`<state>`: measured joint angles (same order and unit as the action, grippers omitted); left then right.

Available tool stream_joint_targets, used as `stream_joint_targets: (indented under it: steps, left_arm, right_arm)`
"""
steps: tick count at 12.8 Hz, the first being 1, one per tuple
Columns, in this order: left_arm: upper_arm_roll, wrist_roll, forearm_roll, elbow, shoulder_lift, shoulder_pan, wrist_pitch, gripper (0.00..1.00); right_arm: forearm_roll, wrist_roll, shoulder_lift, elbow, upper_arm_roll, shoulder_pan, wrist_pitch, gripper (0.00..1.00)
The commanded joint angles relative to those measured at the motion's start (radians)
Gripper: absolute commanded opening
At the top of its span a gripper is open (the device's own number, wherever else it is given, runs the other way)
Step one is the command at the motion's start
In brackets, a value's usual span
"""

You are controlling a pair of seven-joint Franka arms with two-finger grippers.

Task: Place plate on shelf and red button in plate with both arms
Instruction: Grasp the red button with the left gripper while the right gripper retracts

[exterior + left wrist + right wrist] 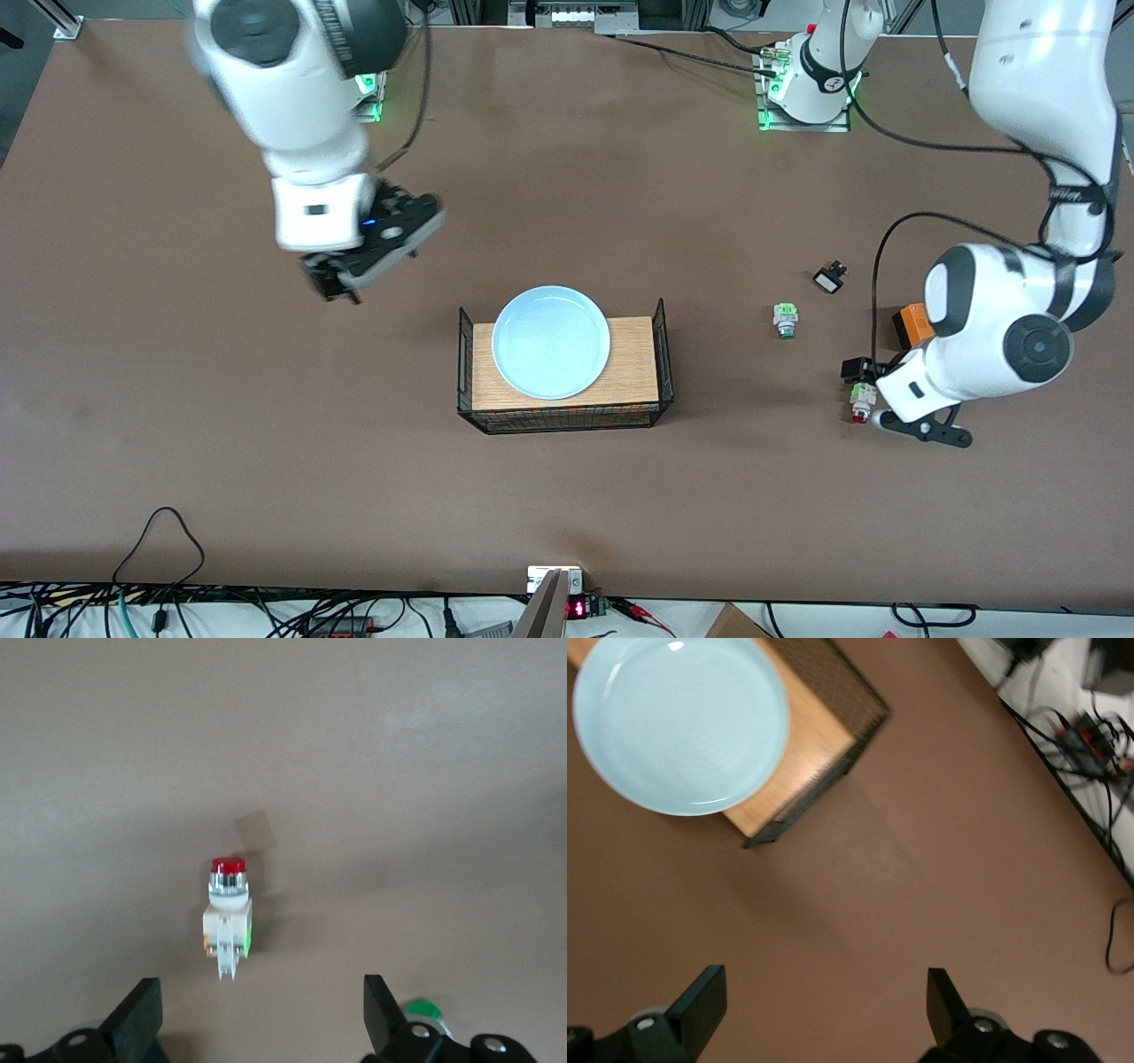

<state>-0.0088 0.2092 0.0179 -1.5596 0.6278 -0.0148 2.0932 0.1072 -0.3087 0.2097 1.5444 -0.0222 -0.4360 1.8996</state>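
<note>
The light blue plate [551,341] [680,722] lies on a wooden board inside a black wire rack [660,354] at mid-table. The red button [859,403] [229,912] lies on its side on the brown table toward the left arm's end. My left gripper [870,392] [259,1019] hangs low and open just short of the button's whitish tail; nothing is between its fingers [137,1019]. My right gripper [335,283] [824,1010] is open and empty in the air over bare table beside the rack, toward the right arm's end.
A similar switch with a green cap [785,320] and a small black part [829,279] lie between the rack and the left arm. An orange box [911,323] sits by the left wrist. Cables [159,540] run along the table's near edge.
</note>
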Motion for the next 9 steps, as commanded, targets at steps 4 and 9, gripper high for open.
stream_joint_targets:
  steps: [4,9]
  left_arm:
    - [0.001,0.156,-0.009,-0.088,0.085,0.067,0.255,1.00]
    - [-0.007,0.154,-0.010,-0.122,0.089,0.065,0.257,0.68]
  right_arm:
    - [-0.060,0.178,-0.098,0.008,-0.010,0.170,-0.120,1.00]
    - [-0.102,0.232,-0.159,0.016,-0.002,0.278,-0.223,1.00]
